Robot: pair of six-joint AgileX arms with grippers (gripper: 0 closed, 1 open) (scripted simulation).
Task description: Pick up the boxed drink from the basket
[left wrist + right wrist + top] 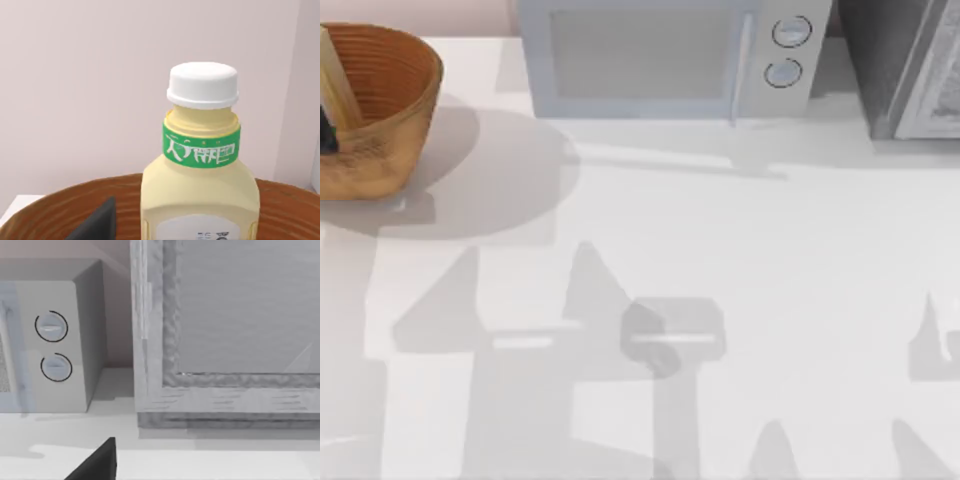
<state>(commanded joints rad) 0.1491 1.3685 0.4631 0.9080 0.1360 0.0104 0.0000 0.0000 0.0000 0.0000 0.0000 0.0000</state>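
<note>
**Orange-brown basket at the table's far left, drink inside it**

Orange-brown ribbed wicker forms the basket [390, 80], which sits at the far left corner of the white table [720, 260] in my top view and is cut by the left edge. The boxed drink [334, 85] shows as a pale sliver inside the basket, against its left part. Through the left wrist view I see the drink close up: cream-yellow body, green neck band and white round cap, upright, rising above the basket's rim. My left gripper [95, 225] enters that view as a dark wedge low beside the drink, over the basket's interior. I cannot tell whether it is spread or pressed together, nor whether it touches the drink. At the back centre stands a pale microwave [660, 55] with two round dials on its right side. To its right sits a grey framed cabinet [910, 65]. My right gripper [97, 465] hangs over bare table facing both of these, and I cannot tell its state.
</note>
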